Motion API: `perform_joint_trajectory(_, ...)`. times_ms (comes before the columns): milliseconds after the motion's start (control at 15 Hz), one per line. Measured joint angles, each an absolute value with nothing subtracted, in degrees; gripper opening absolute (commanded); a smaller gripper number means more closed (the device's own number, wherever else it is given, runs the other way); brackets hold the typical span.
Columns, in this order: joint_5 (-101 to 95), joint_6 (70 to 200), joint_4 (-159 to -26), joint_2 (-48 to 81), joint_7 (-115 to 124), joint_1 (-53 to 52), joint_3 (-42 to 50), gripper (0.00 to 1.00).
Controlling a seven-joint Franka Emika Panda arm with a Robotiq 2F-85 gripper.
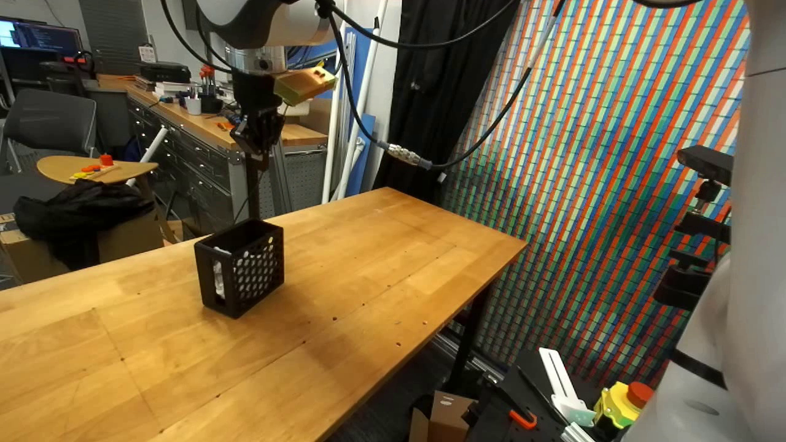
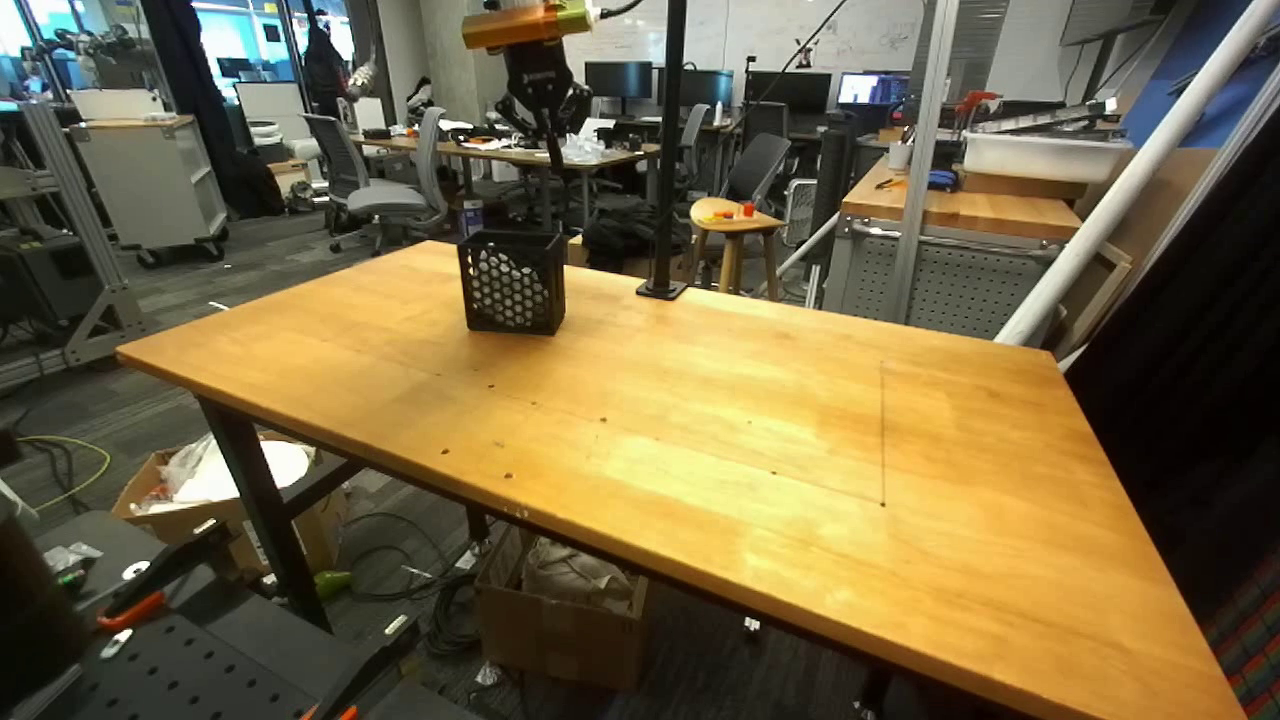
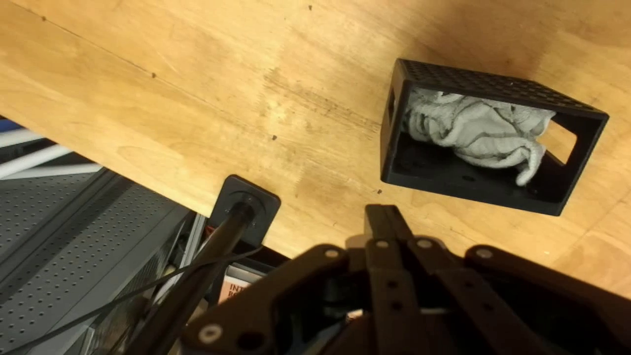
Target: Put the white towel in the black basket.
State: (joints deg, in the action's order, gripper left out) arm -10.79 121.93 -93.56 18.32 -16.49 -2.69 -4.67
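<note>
White towel (image 3: pixel 480 133), crumpled inside the black basket (image 3: pixel 473 193), with no fold seen hanging outside; the basket stands near the long edge of the worktop (image 2: pixel 720 400) that bears the black post (image 2: pixel 668 160). Gripper (image 3: pixel 385 217) above and apart from the basket, fingers together, nothing between them. Placing is judged complete, withdrawal the step in hand: best done by rising straight first, then swinging inward, away from that edge, with fingers together so as to catch neither basket nor post.

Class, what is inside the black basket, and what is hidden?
A crumpled white towel lies in the black basket, filling only part of it. Anything beneath the towel is covered.
</note>
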Motion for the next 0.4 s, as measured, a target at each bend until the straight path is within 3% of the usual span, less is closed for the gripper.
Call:
perform_joint_trajectory(67, -11.4, 121.9, -93.6, 17.7, -16.5, -2.7, -4.4, 0.05)
perform_joint_trajectory(267, -12.1, 121.8, -93.9, 16.6, -16.5, -2.7, -4.1, 0.26)
perform_joint_trajectory(400, -12.2, 121.8, -94.1, 16.5, -16.5, -2.7, -4.1, 0.27)
